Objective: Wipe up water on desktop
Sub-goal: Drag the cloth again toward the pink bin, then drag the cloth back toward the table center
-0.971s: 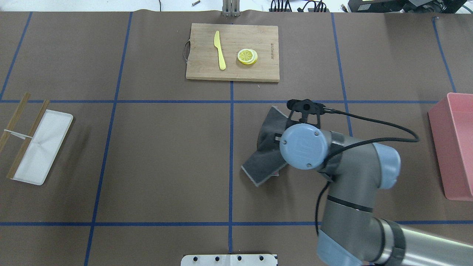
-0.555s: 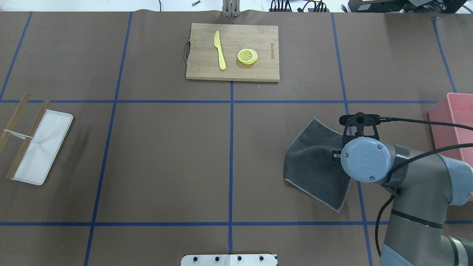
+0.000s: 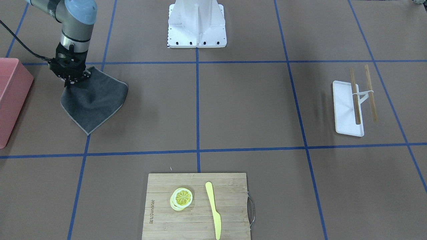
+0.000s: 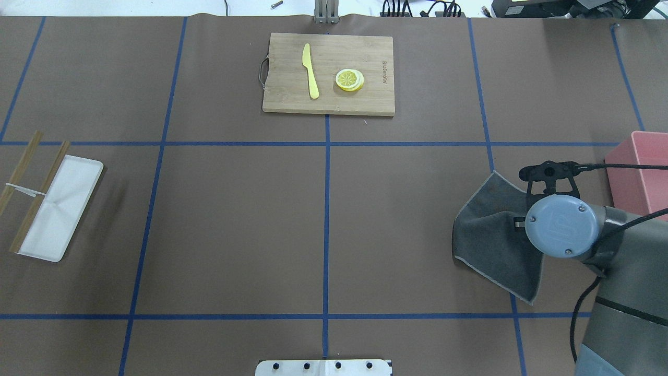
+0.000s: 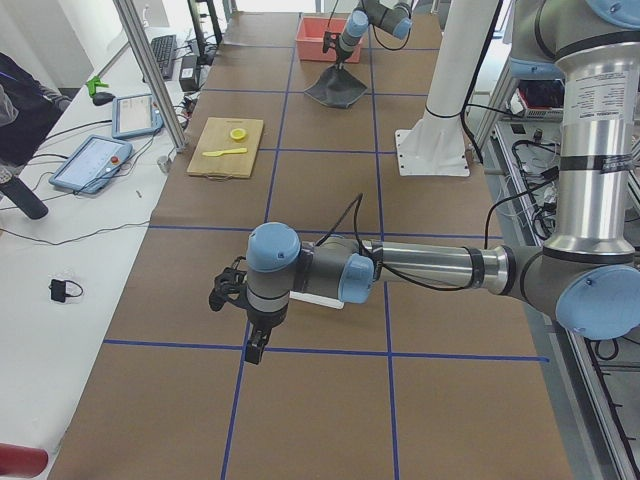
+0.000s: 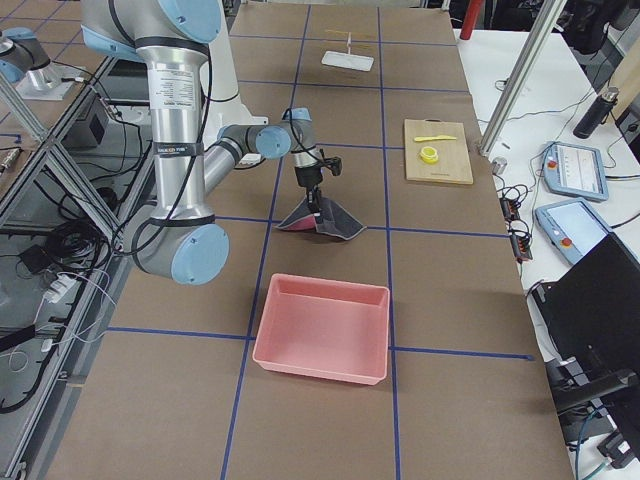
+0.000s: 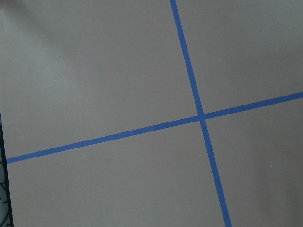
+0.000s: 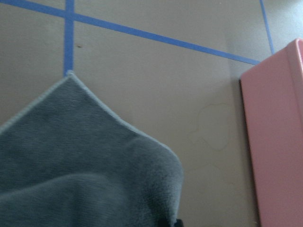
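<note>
Brown surface (image 4: 235, 224) divided into large rectangles by blue tape lines (image 4: 326, 209), seen from above, from the front and from both ends. The right arm enters at the right of the overhead view, its right tool (image 3: 67, 83) pointing down at a slant and closed on one corner of a grey cloth (image 4: 490, 240). The pinched corner is raised into a small peak, clearest in the exterior right view, while the rest of the cloth lies spread on the surface, covering part of one tape line. A pink bin (image 4: 639, 203) stands near the cloth without touching it. In the right wrist view a faint irregular mark (image 8: 210, 127) shows on the bare surface between the cloth edge and the bin wall. The left tool (image 5: 255, 352) hangs above the surface at the opposite end, close to a crossing of tape lines; whether it is open or closed cannot be told. Just beside that arm lies a white tray (image 4: 60, 209) with two wooden sticks (image 4: 39, 193) along its edge. At the far middle of the surface a cutting board (image 4: 327, 73) carries a yellow knife (image 4: 310, 70) and lemon slices (image 4: 349, 80), set apart from each other
</note>
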`<control>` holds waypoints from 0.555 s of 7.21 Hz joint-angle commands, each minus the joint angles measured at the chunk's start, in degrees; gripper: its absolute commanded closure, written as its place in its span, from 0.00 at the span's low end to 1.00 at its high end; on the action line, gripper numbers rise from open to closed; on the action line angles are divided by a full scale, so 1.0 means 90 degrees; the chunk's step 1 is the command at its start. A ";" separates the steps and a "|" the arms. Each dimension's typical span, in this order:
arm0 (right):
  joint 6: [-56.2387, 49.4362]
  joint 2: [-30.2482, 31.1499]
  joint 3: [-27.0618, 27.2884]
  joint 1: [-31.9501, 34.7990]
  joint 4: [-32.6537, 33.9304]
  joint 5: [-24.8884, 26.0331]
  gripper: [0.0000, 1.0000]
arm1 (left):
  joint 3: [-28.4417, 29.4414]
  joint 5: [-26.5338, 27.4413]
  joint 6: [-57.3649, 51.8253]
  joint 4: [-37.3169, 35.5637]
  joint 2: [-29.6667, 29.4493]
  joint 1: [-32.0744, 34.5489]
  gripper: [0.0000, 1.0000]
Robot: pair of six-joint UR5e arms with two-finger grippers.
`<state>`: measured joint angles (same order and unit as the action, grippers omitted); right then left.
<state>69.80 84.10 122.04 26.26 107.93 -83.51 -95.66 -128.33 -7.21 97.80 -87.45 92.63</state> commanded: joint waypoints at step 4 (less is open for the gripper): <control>0.2504 -0.3043 -0.2063 -0.0690 -0.1166 0.0060 1.00 | 0.0013 0.0002 0.0001 -0.0008 -0.0019 0.0000 0.01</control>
<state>86.83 60.23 106.74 21.59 102.94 -83.37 -95.59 -128.25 -7.21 97.74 -87.54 92.64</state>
